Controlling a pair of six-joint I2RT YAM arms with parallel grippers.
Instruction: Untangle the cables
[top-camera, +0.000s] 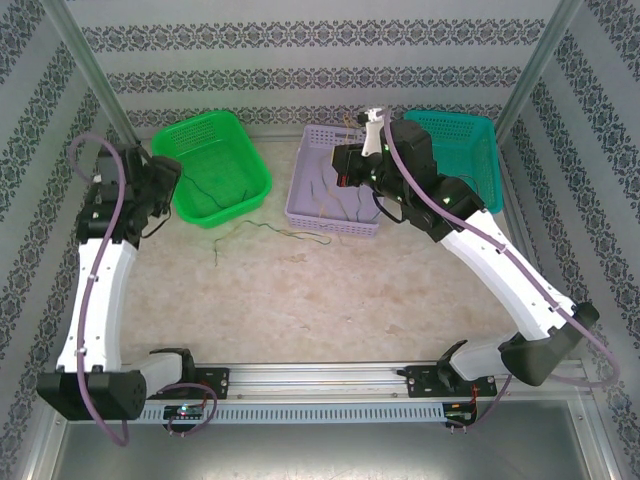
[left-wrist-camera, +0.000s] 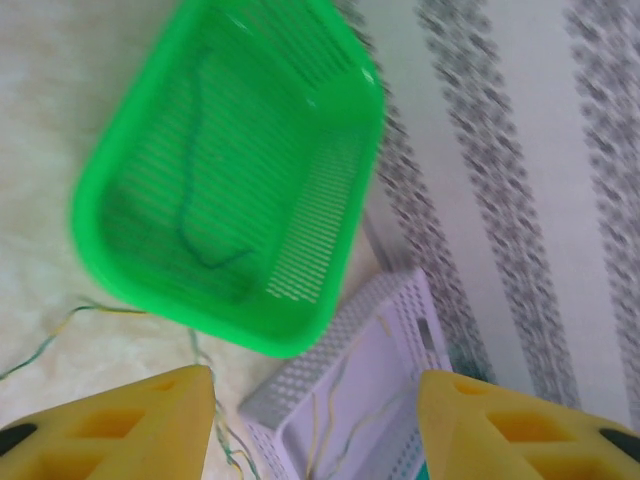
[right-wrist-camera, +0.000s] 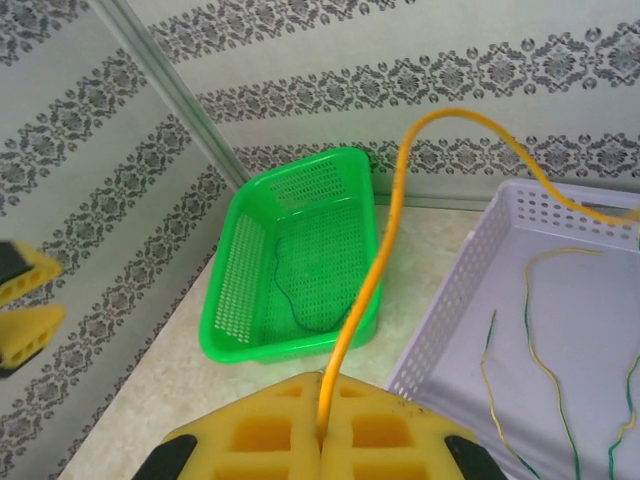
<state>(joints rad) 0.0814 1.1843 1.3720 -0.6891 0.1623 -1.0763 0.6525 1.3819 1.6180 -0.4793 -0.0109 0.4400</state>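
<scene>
My right gripper (right-wrist-camera: 322, 405) is shut on an orange cable (right-wrist-camera: 385, 250), which arcs up from the yellow pads and bends right over the purple basket (right-wrist-camera: 450, 310). Thin yellow and green cables (right-wrist-camera: 545, 360) lie inside that basket. A dark cable (right-wrist-camera: 290, 290) lies curled in the green basket (right-wrist-camera: 235, 290). From above, the right gripper (top-camera: 350, 165) hovers over the purple basket (top-camera: 330, 230). My left gripper (left-wrist-camera: 315, 420) stands open and holds nothing, above the green basket (left-wrist-camera: 100, 260) with the dark cable (left-wrist-camera: 195, 215) in it. Tangled green-yellow cables (top-camera: 275, 232) trail on the table between the two baskets.
A teal basket (top-camera: 470, 135) stands at the back right, behind the right arm. The patterned walls and metal posts close off the back and both sides. Bare table runs from the baskets to the near rail (top-camera: 320, 375).
</scene>
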